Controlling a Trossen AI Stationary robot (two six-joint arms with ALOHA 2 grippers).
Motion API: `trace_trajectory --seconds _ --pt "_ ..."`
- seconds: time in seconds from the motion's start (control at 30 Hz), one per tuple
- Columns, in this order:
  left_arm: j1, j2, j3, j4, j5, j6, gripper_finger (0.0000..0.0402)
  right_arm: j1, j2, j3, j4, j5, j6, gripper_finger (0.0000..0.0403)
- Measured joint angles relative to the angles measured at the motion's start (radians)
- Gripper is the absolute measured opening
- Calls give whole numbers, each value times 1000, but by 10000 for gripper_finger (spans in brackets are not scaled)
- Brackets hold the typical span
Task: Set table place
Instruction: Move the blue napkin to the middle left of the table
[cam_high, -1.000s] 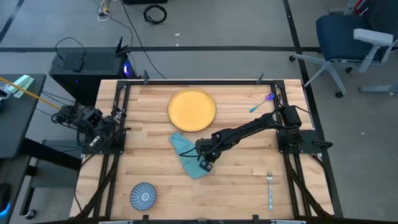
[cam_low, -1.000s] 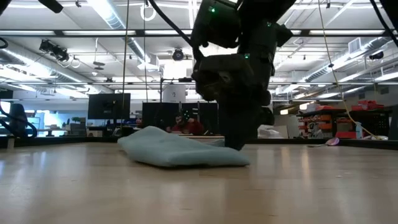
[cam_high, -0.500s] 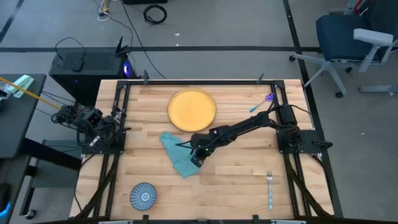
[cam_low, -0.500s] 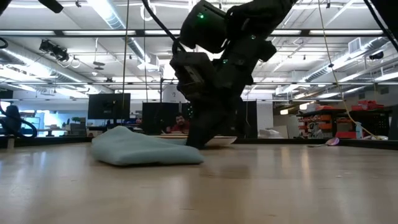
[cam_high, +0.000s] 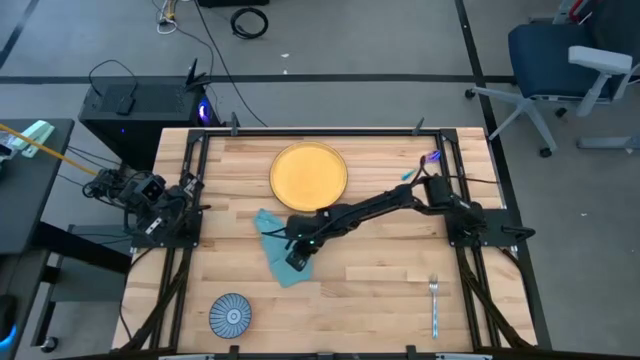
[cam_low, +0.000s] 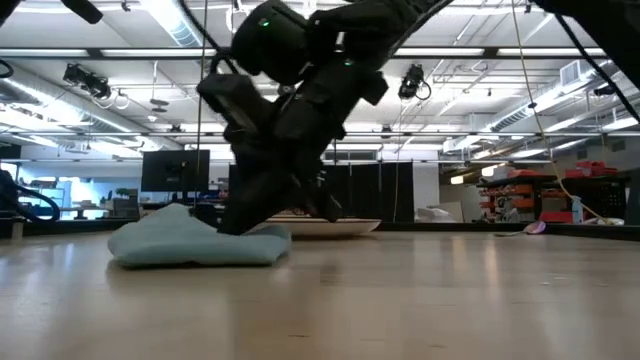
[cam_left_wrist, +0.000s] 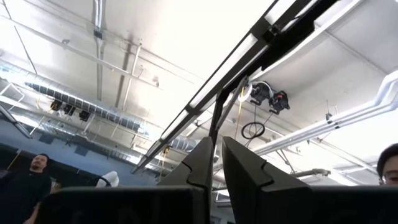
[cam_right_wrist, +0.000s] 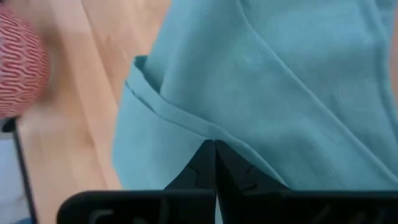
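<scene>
Pinching teal napkin (cam_high: 272, 246) mid-table (cam_high: 380, 280), right gripper (cam_high: 297, 256) clamped.

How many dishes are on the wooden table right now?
2. A yellow plate lies near the far edge, about midway along it. A small patterned bowl sits at the near left corner. Nothing seems to hide another, though the teal cloth could cover something small.

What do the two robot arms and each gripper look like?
Both arms are dark, almost black, jointed segments mounted on black bases at the table's sides. The right arm carries black cables and a green light near its wrist. The right gripper and left gripper have dark, tapered, angular fingers.
</scene>
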Motion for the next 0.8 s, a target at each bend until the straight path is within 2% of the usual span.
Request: trace_trajectory --seconds 0.13,0.8 --pt "0 0 0 -2 0 -5 43 -3 45 85 -72 -1 -32 2" --pt "0 0 0 -1 0 -7 45 -27 239 451 -115 -36 -30 3"
